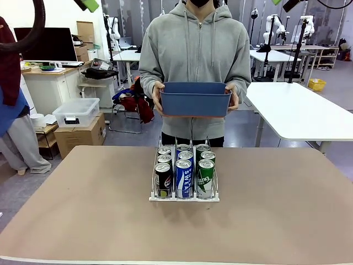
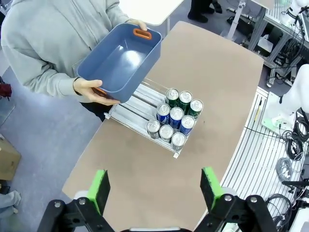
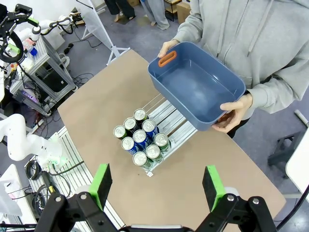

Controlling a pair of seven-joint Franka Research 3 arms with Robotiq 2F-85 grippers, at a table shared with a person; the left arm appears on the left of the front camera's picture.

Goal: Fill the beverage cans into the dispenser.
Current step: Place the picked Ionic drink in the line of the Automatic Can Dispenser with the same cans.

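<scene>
Near the table's middle, the dispenser [image 1: 184, 197] holds nine beverage cans [image 1: 183, 178], three per lane, crowded to its near end. Beyond it, a person holds an empty blue tub [image 1: 195, 99], likely just unloaded. Both grippers [image 2: 153, 189] [image 3: 156, 188] hover high, fingers spread, gripping nothing.

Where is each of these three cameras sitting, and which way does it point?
Front view: high on the robot's side, facing across the table at the person holding a blue tub.
Left wrist view: high up, looking down past the open left gripper at the cans.
Right wrist view: likewise past the open right gripper.
All three share the dispenser.
</scene>
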